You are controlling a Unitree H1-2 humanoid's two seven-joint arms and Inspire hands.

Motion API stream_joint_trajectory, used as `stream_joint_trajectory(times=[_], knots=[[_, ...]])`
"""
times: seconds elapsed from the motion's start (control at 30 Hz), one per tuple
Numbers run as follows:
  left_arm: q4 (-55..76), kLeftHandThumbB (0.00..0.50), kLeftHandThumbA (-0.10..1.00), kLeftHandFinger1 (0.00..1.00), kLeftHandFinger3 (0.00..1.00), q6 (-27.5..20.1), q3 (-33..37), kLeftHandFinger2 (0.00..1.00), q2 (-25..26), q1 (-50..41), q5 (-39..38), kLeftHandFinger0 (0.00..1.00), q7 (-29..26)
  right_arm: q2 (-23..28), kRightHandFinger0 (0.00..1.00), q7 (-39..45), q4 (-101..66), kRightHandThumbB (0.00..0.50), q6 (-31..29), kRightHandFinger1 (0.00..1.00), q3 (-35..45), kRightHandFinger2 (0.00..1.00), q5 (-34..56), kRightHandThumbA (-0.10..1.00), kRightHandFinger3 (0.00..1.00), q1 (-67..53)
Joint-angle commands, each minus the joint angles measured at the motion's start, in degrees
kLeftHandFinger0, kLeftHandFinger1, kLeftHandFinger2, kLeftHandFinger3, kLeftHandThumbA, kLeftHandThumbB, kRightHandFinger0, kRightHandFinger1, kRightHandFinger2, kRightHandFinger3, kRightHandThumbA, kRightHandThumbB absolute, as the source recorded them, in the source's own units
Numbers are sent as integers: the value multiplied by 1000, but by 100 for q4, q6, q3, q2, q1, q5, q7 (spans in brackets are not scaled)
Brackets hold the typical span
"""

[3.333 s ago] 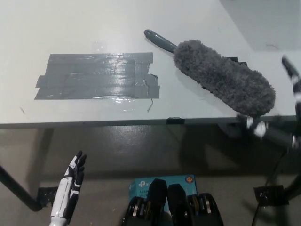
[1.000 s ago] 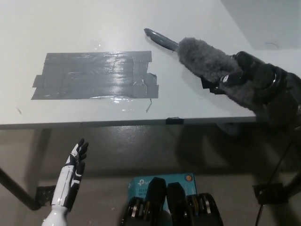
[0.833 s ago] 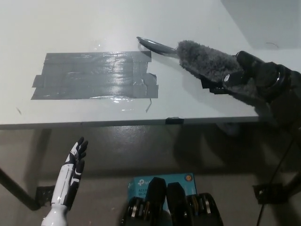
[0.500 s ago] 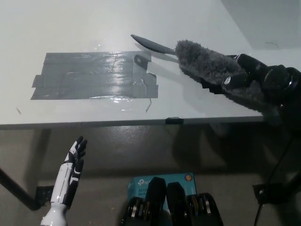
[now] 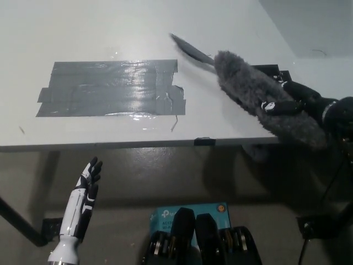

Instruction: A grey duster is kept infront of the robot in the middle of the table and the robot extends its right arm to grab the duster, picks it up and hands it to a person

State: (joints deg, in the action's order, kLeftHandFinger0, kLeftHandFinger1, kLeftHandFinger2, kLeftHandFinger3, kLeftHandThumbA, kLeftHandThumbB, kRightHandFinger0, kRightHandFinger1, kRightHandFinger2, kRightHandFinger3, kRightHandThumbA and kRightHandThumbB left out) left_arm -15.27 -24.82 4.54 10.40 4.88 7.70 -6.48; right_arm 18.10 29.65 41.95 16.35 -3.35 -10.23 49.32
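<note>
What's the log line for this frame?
right hand: shut on duster | duster: lifted off table | left hand: open, idle

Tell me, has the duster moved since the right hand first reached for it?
Yes. The duster, gripped by the right hand, is off the table; its handle tip stays near the tape patch's corner.

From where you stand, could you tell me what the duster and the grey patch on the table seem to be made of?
The duster, held in the right hand, has a head of fluffy grey fibre, likely synthetic microfibre by its shaggy matte nap; its dark handle looks like smooth plastic. The grey patch looks like overlapping strips of duct tape: glossy, wrinkled, with ragged ends.
</note>
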Motion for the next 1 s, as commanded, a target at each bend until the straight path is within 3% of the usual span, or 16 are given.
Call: stream_joint_trajectory(times=[0.0, 0.1, 0.23, 0.43, 0.7, 0.9, 0.97], knots=[[74, 310, 1000, 1000, 1000, -211, -59, 1000, 95, 106, -44, 1000, -24, -608, 0, 88, -988, 186, 1058, 280, 1276, 810, 3043, -100, 1000, -118], [60, 313, 1000, 1000, 1000, -211, -57, 1000, 95, 112, -24, 1000, -37, -648, 0, -111, -1244, 191, 1058, 307, 1148, 811, 3614, -100, 1000, -257], [54, 306, 1000, 1000, 1000, -211, -67, 1000, 72, 127, -109, 1000, -5, -576, 0, -958, -1962, 187, 1058, 350, 580, 831, 5271, -100, 1000, -555], [62, 305, 1000, 1000, 1000, -211, -67, 1000, 76, 153, -44, 1000, -16, -631, 0, -2314, -3279, 164, 1058, 300, 177, 849, 6957, -100, 1000, -1047], [48, 311, 1000, 1000, 1000, -211, -71, 1000, 89, 168, -64, 1000, -6, -826, 0, -2986, -4479, 126, 1058, 315, -11, 854, 7859, -100, 1000, -1515], [78, 293, 1000, 1000, 1000, -211, -57, 1000, 88, 151, -17, 1000, -35, -1407, 0, -3489, -5132, 122, 1058, 346, 267, 856, 8142, -100, 1000, -1937], [76, 290, 1000, 1000, 1000, -211, -40, 1000, 91, 141, -10, 1000, -45, -1571, 0, -3659, -5271, 91, 1058, 367, 288, 857, 8297, -100, 1000, -2094]])
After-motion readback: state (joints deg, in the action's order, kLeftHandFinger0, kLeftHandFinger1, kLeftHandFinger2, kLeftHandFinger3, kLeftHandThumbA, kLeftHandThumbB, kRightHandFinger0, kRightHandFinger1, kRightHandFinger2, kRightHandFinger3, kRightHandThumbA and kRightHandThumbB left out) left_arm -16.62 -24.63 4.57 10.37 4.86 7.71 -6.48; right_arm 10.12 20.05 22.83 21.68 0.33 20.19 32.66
